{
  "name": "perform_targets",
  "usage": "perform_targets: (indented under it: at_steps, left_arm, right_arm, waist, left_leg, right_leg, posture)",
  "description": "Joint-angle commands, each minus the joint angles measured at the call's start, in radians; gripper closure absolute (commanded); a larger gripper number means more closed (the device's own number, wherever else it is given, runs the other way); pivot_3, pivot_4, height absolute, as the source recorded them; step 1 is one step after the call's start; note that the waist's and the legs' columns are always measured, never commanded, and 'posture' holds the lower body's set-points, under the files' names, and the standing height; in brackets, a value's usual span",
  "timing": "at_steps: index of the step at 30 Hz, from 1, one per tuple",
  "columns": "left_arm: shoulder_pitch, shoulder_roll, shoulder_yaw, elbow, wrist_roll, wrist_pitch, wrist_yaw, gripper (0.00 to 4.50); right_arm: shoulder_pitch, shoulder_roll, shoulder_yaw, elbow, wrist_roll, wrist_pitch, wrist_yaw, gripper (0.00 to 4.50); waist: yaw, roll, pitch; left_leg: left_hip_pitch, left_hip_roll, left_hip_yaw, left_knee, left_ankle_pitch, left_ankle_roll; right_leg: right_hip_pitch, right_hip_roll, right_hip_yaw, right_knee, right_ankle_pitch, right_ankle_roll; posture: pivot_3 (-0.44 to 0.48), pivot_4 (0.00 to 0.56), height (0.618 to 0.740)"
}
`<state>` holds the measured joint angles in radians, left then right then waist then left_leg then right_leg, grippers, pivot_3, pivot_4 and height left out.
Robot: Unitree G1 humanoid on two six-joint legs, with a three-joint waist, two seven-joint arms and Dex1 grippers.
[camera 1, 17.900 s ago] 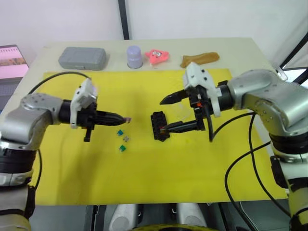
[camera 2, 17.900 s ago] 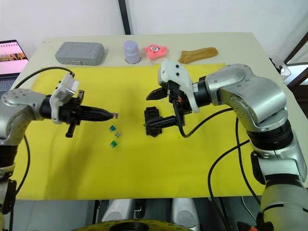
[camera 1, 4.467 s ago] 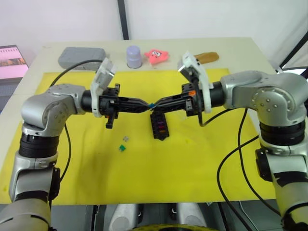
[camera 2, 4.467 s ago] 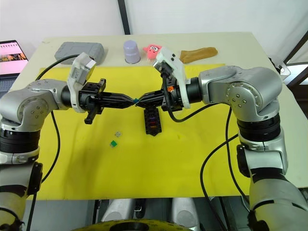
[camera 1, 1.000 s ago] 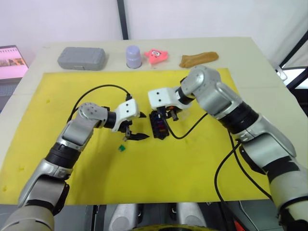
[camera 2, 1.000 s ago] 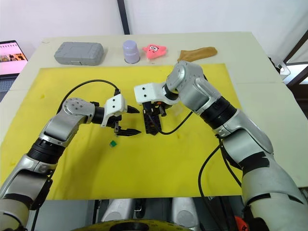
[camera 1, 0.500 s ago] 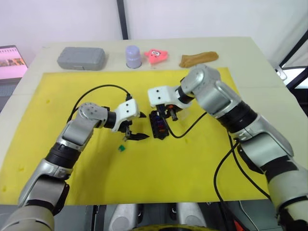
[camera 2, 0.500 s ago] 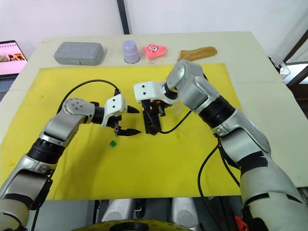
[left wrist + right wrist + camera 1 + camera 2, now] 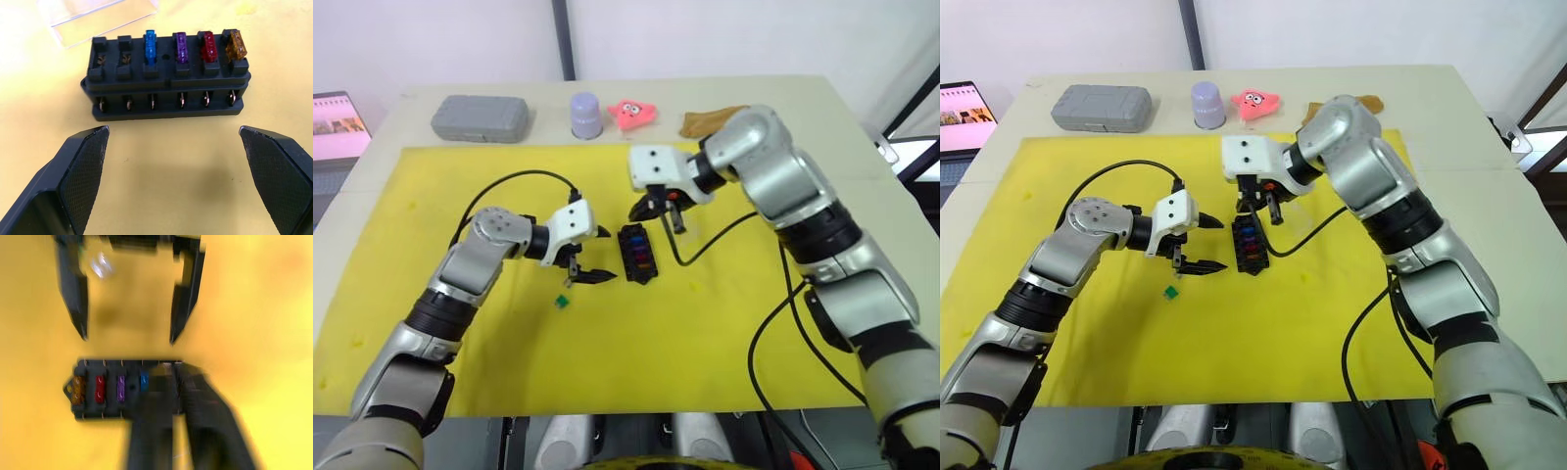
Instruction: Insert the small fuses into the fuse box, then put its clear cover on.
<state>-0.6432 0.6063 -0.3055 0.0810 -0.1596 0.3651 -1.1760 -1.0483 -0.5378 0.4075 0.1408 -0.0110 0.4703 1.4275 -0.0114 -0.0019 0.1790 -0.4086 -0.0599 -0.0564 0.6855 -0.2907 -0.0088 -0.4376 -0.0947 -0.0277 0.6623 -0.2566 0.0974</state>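
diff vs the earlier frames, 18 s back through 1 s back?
The right pincer has lifted off the black slotted fuse box toward the table's far side. Since 18 s ago the box gained blue and purple fuses, and one fuse left the mat. The left pincer came down and opened, while the green fuse and the clear cover stayed put.

You have bright, even light over the yellow mat (image 9: 705, 323), with soft shadows under both arms. The left wrist view is crisp on the fuse box (image 9: 166, 73), though its near fingers (image 9: 80, 169) look soft. The right wrist view is smeared by motion blur.
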Motion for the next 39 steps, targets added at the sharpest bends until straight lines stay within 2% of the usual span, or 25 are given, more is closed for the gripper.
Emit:
perform_targets:
  at_steps: [1, 9, 15, 21, 29, 39]
  left_arm:
    - [-0.025, 0.004, 0.024, -0.009, 0.001, -0.010, -0.001, 0.00]
    - [-0.041, -0.003, 0.015, 0.007, 0.002, -0.015, -0.009, 0.00]
    - [-0.044, -0.003, 0.013, 0.010, 0.004, -0.016, -0.016, 0.00]
    - [-0.044, -0.001, 0.014, 0.008, 0.006, -0.017, -0.020, 0.00]
    - [-0.044, -0.002, 0.014, 0.006, 0.007, -0.018, -0.020, 0.00]
    - [-0.044, -0.004, 0.014, 0.006, 0.008, -0.020, -0.020, 0.00]
  right_arm:
    - [0.056, 0.004, -0.070, -0.034, 0.058, -0.038, -0.045, 4.49]
    - [0.139, 0.038, -0.095, 0.050, 0.072, -0.048, -0.151, 4.49]
    - [0.140, 0.044, -0.097, 0.060, 0.115, -0.002, -0.136, 4.49]
    - [0.166, 0.038, -0.068, 0.067, 0.108, -0.020, -0.132, 4.49]
    - [0.194, 0.036, -0.001, 0.165, 0.023, -0.119, -0.167, 4.49]
    - [0.181, 0.019, 0.062, 0.203, -0.018, -0.039, -0.148, 4.49]
  waist:
    - [-0.002, 0.000, 0.000]
    - [-0.004, 0.000, 0.000]
    - [-0.002, 0.000, 0.000]
    - [-0.002, 0.000, 0.000]
    - [-0.002, 0.000, 0.000]
    - [-0.001, 0.000, -0.001]
  left_leg:
    - [0.000, 0.000, 0.000, 0.000, 0.000, 0.000]
    - [0.000, 0.000, 0.001, 0.000, 0.000, 0.000]
    - [0.000, 0.000, 0.000, 0.000, 0.000, 0.000]
    - [0.000, 0.000, 0.000, 0.000, 0.000, 0.000]
    - [0.001, 0.000, 0.000, 0.000, 0.000, 0.000]
    - [0.004, 0.000, 0.000, 0.000, 0.000, 0.000]
  right_leg:
    - [0.000, 0.000, 0.000, 0.000, 0.000, 0.000]
    - [-0.001, 0.000, 0.000, 0.000, 0.000, 0.000]
    - [-0.001, 0.000, 0.000, 0.000, 0.000, 0.000]
    - [-0.001, 0.000, 0.000, 0.000, 0.000, 0.000]
    - [0.001, 0.001, 0.000, 0.000, 0.000, 0.000]
    - [0.005, 0.001, 0.000, 0.000, 0.000, 0.000]
  posture:
    - [0.000, 0.150, 0.731]
    - [0.000, 0.150, 0.731]
    - [0.000, 0.150, 0.731]
    - [0.000, 0.150, 0.731]
    - [0.000, 0.150, 0.731]
    - [0.000, 0.150, 0.731]
